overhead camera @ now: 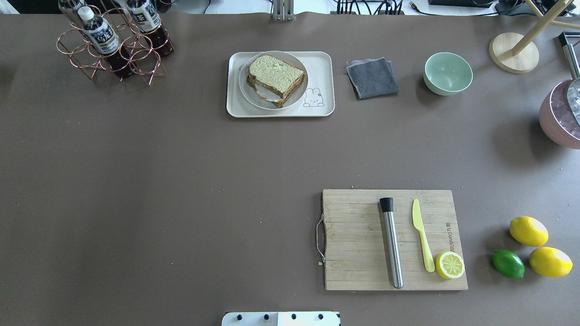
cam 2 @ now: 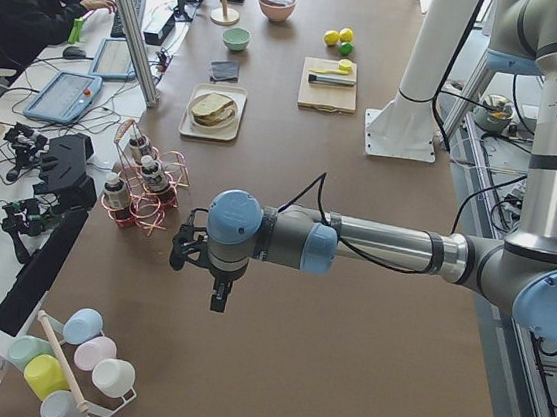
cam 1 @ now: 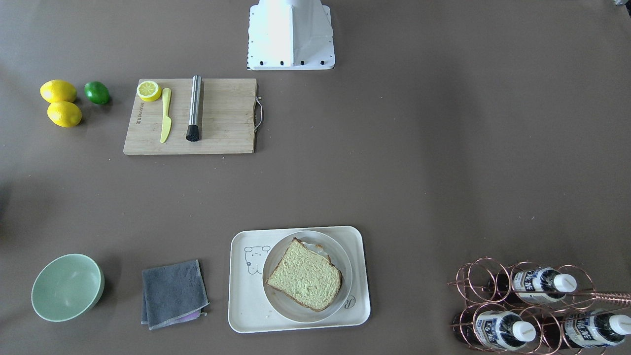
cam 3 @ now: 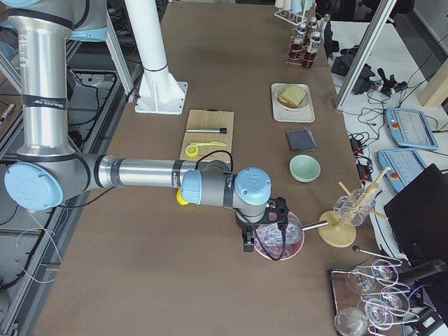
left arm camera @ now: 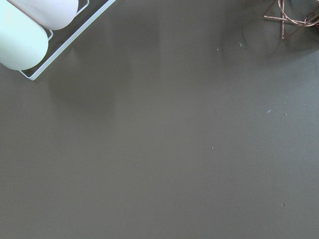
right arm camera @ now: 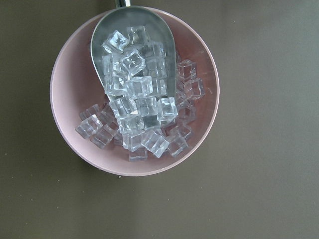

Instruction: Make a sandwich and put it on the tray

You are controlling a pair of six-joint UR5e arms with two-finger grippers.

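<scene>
The sandwich (cam 1: 305, 276) of two squarish brown-crusted bread slices, with a sliver of white egg peeking out at one edge, is lying stacked on a round pale grey plate (cam 1: 288, 306). That plate is sitting inside the large cream-white rectangular tray with the little bear drawing (cam 1: 241, 305) on the operators' side of the table. Judging from this, the task appears to be at its closing step. The assembly and placement look finished, and the next move seems to call for no new grasp, only for keeping both arms clear of the tray.

Neither arm is reaching toward the food. The left arm is stretching out level along the table's left end, and the left gripper (cam 2: 216, 300) is hanging pointed down over bare brown tabletop, between a copper wire bottle rack (cam 2: 144, 193) and a rack of pastel cups (cam 2: 80, 357). The right arm is lying level at the opposite end, and the right gripper (cam 3: 252, 243) is hovering above a pink bowl of clear ice cubes with a metal scoop (right arm camera: 134, 94).

Whether either gripper's fingers are spread or pressed together I cannot tell (they are showing only in the side views).
</scene>
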